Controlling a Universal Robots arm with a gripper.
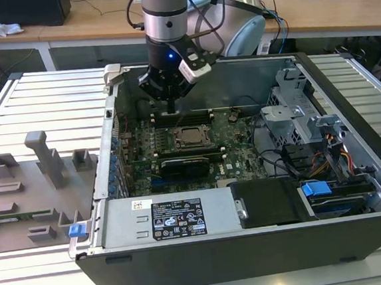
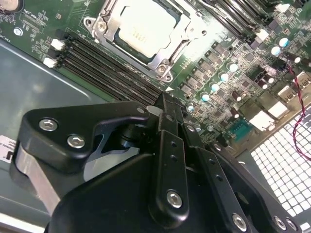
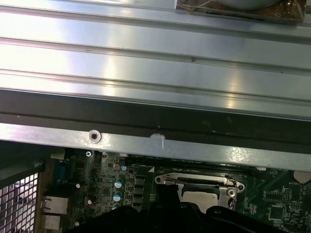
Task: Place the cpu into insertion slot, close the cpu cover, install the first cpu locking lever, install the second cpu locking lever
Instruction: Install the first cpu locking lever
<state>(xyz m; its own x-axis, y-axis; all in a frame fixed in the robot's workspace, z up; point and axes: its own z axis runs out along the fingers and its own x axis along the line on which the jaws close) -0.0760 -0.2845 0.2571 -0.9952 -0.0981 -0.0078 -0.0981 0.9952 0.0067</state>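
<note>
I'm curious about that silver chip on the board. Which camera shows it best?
The second wrist view: the cpu lies close and nearly whole, its flat top plain to see. In the exterior view the cpu is a small square mid-board. The first wrist view catches just part of the cpu, the rest hidden.

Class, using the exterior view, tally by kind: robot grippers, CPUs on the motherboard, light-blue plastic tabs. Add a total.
gripper: 1
cpu: 1
light-blue plastic tabs: 2
Total: 4
</note>
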